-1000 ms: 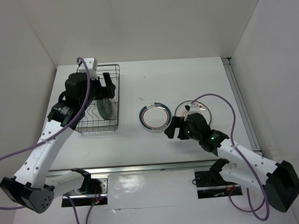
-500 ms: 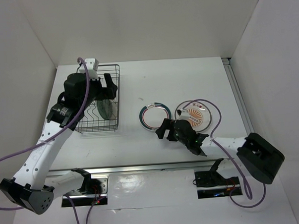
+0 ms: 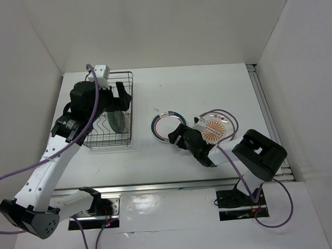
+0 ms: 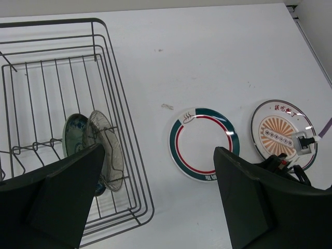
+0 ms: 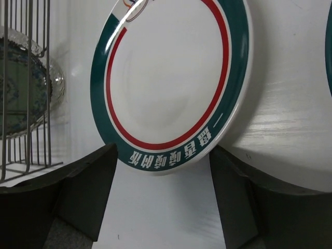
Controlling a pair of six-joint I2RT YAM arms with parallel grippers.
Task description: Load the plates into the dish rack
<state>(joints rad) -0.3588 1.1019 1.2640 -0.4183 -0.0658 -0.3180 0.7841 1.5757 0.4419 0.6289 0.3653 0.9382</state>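
The dish rack (image 3: 100, 139) stands at the left with a small teal-patterned plate (image 4: 75, 134) and a pale grey plate (image 4: 108, 150) upright among its tines. My left gripper (image 3: 119, 97) hovers open above the rack, holding nothing. The white plate with the green-red rim ring (image 3: 165, 127) lies mid-table, and the orange sunburst plate (image 3: 215, 131) is just right of it. My right gripper (image 5: 163, 199) is low at the white plate's (image 5: 171, 83) near rim. Its jaws stand open to either side of that rim, and its fingers (image 5: 85, 192) slant down toward the table.
The right arm's purple cable (image 3: 231, 111) loops over the sunburst plate's far side. A metal rail (image 3: 267, 117) runs along the table's right edge. White walls close in the left, back and right.
My right gripper swung left from the sunburst plate to the green-red rimmed plate and its jaws narrowed a little. That plate slid slightly left. The left arm stayed put.
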